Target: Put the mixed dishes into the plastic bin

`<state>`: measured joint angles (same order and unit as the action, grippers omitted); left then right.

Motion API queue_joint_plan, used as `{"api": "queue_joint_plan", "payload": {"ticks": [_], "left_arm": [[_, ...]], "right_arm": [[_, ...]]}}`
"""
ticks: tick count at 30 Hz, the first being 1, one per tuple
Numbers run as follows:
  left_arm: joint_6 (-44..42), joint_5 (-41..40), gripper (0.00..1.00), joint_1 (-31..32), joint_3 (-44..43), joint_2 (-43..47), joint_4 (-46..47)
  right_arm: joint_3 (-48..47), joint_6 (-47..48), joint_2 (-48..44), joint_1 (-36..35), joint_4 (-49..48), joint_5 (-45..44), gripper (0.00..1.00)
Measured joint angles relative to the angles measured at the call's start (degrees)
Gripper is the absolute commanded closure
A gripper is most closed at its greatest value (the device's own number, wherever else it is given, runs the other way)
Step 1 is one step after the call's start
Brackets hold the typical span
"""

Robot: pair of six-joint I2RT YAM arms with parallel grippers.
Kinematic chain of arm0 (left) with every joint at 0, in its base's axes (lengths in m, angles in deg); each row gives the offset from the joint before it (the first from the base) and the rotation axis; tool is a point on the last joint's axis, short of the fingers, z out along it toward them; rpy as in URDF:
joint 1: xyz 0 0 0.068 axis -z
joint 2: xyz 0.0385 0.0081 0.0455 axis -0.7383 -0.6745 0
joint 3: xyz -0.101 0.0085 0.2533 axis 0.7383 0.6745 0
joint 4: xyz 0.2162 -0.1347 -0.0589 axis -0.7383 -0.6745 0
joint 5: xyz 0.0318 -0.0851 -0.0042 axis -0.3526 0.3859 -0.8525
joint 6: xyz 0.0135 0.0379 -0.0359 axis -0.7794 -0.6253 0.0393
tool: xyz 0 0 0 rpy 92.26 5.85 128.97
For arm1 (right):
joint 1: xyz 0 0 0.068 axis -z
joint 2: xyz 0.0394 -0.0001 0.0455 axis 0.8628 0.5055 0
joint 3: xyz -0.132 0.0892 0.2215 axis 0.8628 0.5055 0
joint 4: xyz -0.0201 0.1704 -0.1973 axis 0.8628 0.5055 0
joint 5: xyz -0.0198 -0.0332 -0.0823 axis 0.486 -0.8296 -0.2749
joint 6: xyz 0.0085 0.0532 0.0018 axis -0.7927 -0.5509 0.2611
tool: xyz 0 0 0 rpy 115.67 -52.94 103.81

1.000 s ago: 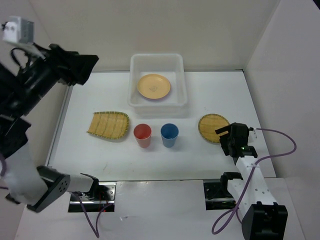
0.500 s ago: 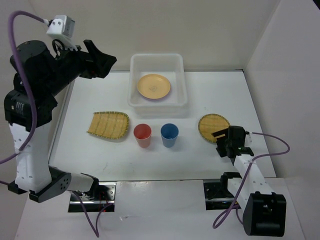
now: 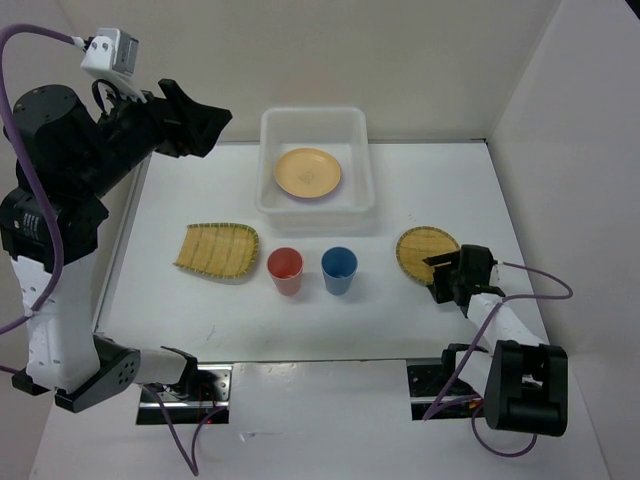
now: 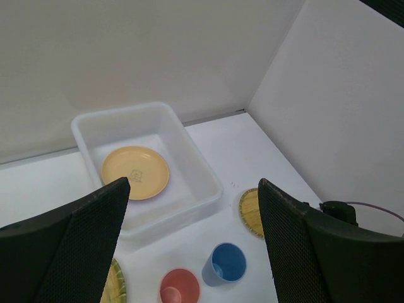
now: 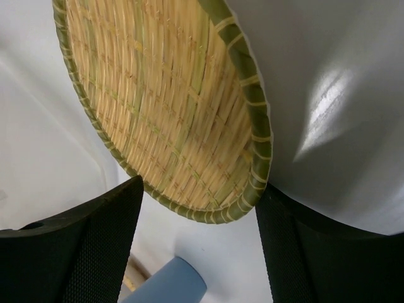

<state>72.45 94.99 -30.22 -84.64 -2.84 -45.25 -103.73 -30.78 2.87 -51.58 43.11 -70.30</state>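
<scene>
The plastic bin (image 3: pixel 312 118) stands at the back centre and holds the orange-yellow plate (image 3: pixel 307 172); the lilac plate is not clearly visible. In a row in front lie the squarish woven tray (image 3: pixel 217 249), the red cup (image 3: pixel 285 269), the blue cup (image 3: pixel 339 268) and the round woven tray (image 3: pixel 423 250). My right gripper (image 3: pixel 447 276) is open at the round tray's near-right rim. In the right wrist view the tray (image 5: pixel 164 107) fills the space between my fingers (image 5: pixel 76 246). My left gripper (image 3: pixel 205 125) is open and empty, raised high at the back left.
The left wrist view looks down on the bin (image 4: pixel 211 189), the plate (image 4: pixel 135 172), the blue cup (image 4: pixel 227 264), the red cup (image 4: pixel 179 294) and the round tray (image 4: pixel 249 211). White walls close the back and right sides. A purple cable (image 3: pixel 540 290) loops by the right arm.
My left arm has moved slightly down and to the right, with its gripper now pointing toward the bin. My right gripper has lowered and come closer to the round tray's rim.
</scene>
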Motion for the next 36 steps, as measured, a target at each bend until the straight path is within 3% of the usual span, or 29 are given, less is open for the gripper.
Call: {"api": "queue_joint_plan", "payload": {"ticks": [16, 26, 30, 31, 36], "left_arm": [[-0.09, -0.02, 0.10, 0.00, -4.00, -2.56, -0.63], [-0.11, 0.00, 0.09, 0.00, -5.05, -3.63, -1.11], [-0.11, 0.00, 0.09, 0.00, -5.11, -3.63, -1.14], [-0.09, 0.00, 0.09, 0.00, -5.11, -3.63, -1.11], [-0.04, -0.02, 0.09, 0.00, -5.14, -3.63, -1.09]], "right_arm": [[3.08, -6.88, 1.25, 5.84, -7.78, 2.58, 0.35], [1.79, -4.44, 14.93, 14.08, -22.03, 13.64, 0.39], [1.53, -2.64, 19.21, 15.06, -27.08, 16.79, 0.47], [1.36, -2.27, 20.24, 15.19, -27.91, 17.46, 0.57], [0.72, -0.33, 25.33, 16.70, -31.63, 20.90, 0.75]]}}
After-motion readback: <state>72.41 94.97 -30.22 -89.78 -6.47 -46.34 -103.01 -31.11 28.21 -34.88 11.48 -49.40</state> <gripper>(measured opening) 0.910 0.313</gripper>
